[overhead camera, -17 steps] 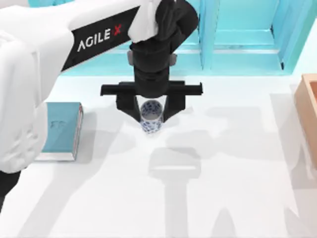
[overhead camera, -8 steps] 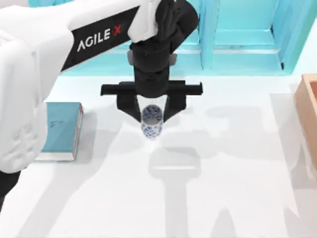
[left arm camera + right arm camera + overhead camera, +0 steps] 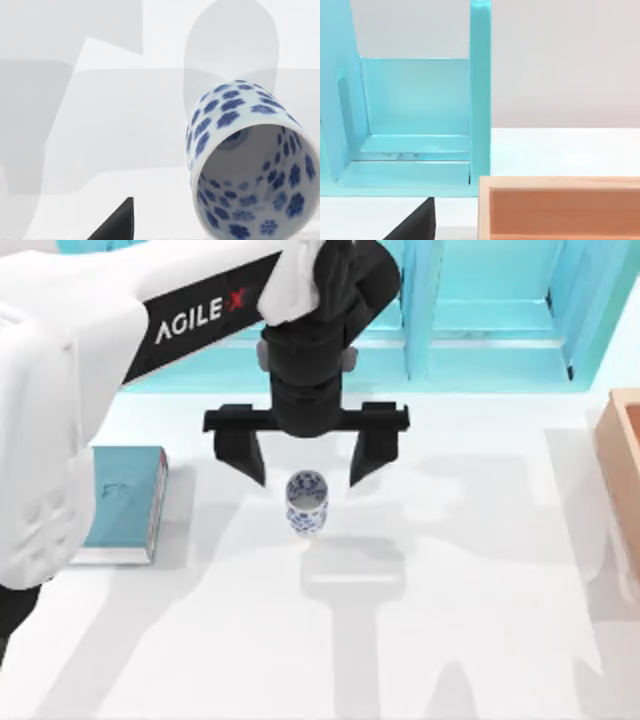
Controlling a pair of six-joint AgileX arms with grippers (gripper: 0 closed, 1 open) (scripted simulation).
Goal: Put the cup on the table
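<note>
Cup [image 3: 306,504] stands upright on the white tabletop [image 3: 470,620] just left of the top view's centre, directly below the left tool [image 3: 306,462]; that tool is spread wide, holding nothing, fingers apart from the cup on either side; a straight lift should clear it.

light-blue shelf unit [image 3: 480,310], plain pale wall [image 3: 560,60]
</note>
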